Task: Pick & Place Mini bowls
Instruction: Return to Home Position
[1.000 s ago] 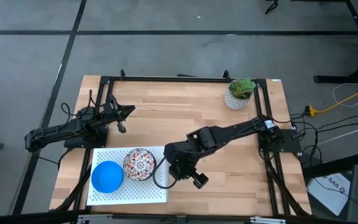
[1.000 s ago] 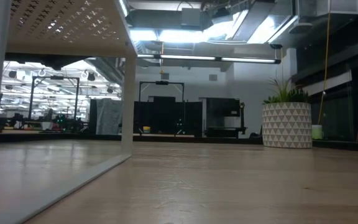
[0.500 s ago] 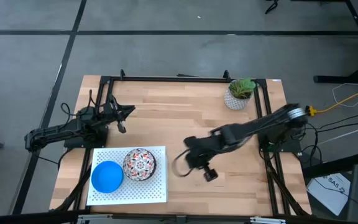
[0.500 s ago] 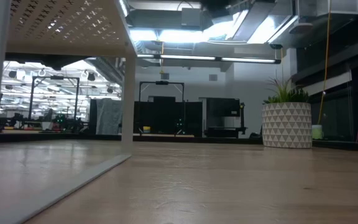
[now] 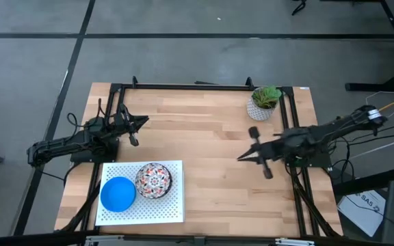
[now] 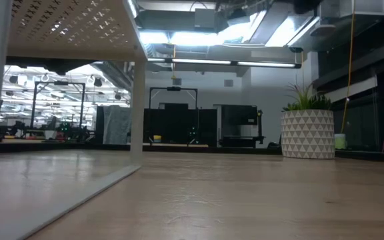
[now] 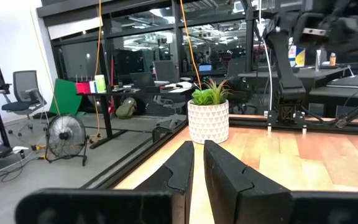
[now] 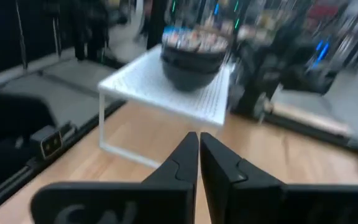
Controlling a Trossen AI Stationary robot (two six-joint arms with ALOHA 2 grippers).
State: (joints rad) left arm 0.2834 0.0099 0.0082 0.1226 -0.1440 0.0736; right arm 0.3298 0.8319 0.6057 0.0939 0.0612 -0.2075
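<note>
Sitting on top of the white shelf at the table's near left: blue bowls on the left, patterned bowls just beside them on the right. R gripper hangs over the table's right half, near the plant pot, fingers pressed together, empty. L gripper waits far left, fingers all but together.

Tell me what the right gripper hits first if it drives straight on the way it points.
Probably the white shelf or the patterned bowl stack on it: the right gripper points across open tabletop straight at them. Which comes first depends on height, unclear here.
</note>
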